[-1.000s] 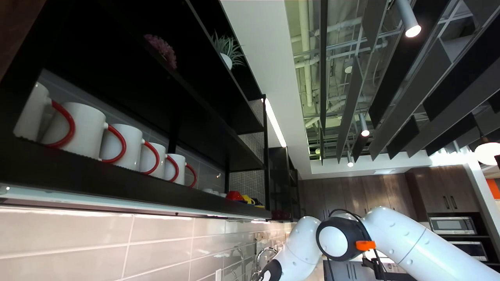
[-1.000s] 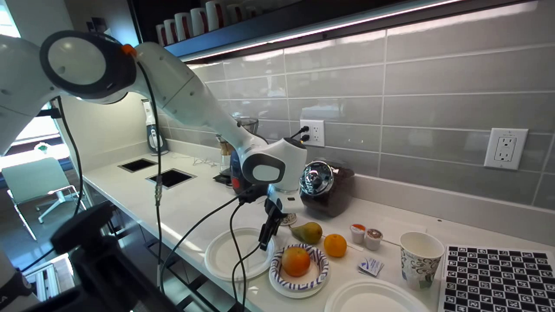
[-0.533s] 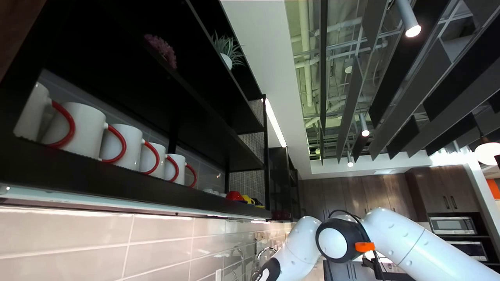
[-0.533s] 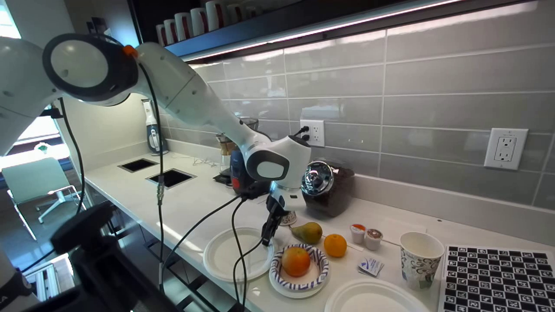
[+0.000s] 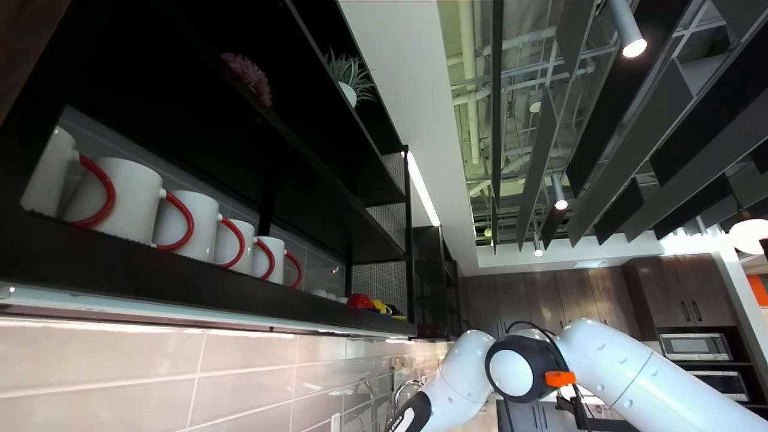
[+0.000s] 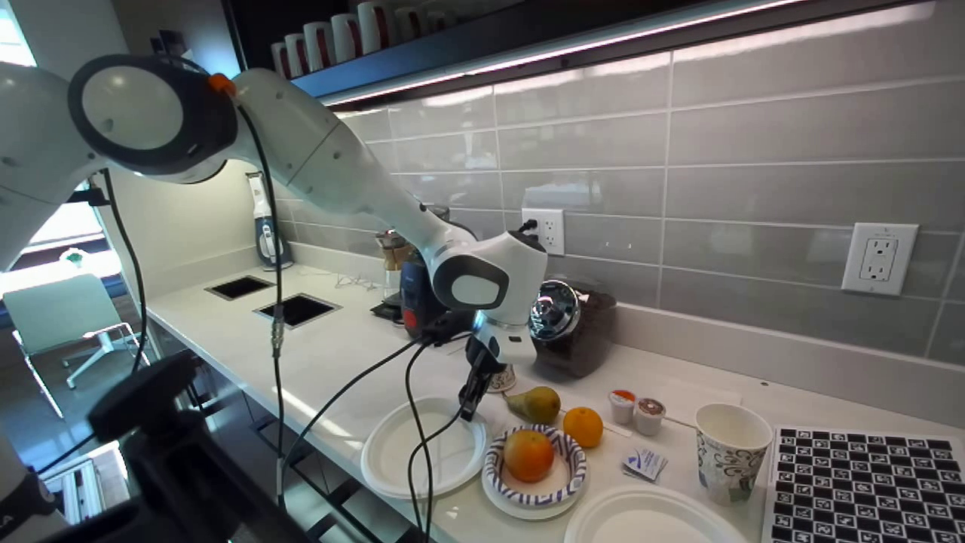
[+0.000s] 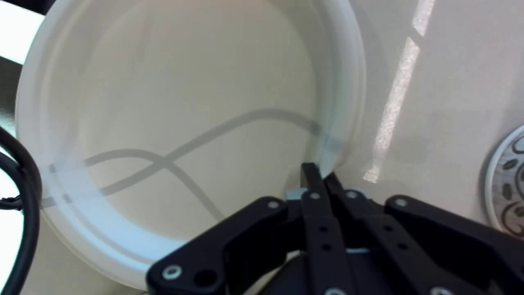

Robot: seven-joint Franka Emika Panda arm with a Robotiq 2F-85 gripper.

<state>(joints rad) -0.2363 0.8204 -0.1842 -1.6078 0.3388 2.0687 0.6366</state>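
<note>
White plate (image 7: 196,73): rim caught in the pincer (image 7: 322,171), body lying beyond its tips
Pincer: clenched on that rim

A kitchen here, clearly: mugs (image 5: 123,198) line the shelf (image 5: 210,279), glossy tiles (image 6: 584,192) run right under it, a counter (image 6: 332,343) with a pear (image 6: 537,406) and an orange (image 6: 583,427) stretches below it, and beyond it stand cabinets (image 5: 540,297) and a microwave (image 5: 695,347)!
</note>
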